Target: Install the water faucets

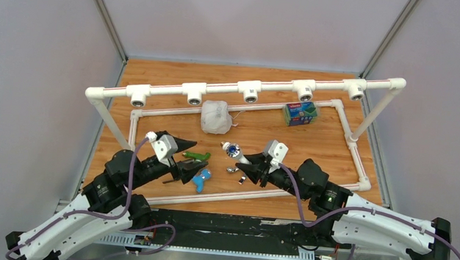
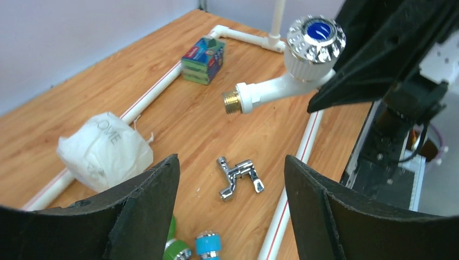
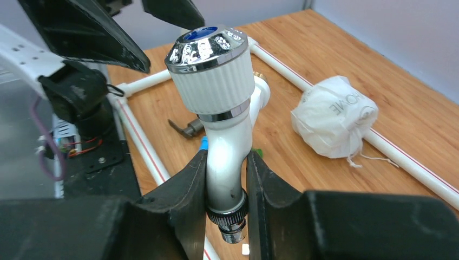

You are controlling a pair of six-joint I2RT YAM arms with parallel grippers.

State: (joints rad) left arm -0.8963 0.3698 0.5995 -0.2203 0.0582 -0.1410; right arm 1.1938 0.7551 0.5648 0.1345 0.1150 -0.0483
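Observation:
My right gripper is shut on the spout of the white faucet and holds it above the board; the right wrist view shows the faucet between the fingers, with its chrome and blue knob on top. My left gripper is open and empty, hovering over the green faucet and the blue faucet. The chrome faucet lies on the board ahead of the left gripper. The dark grey faucet lies near the left arm.
A white PVC pipe rail with several downward sockets spans the back, on a pipe frame lying on the wooden board. A white drawstring bag and a green and blue sponge pack sit under the rail.

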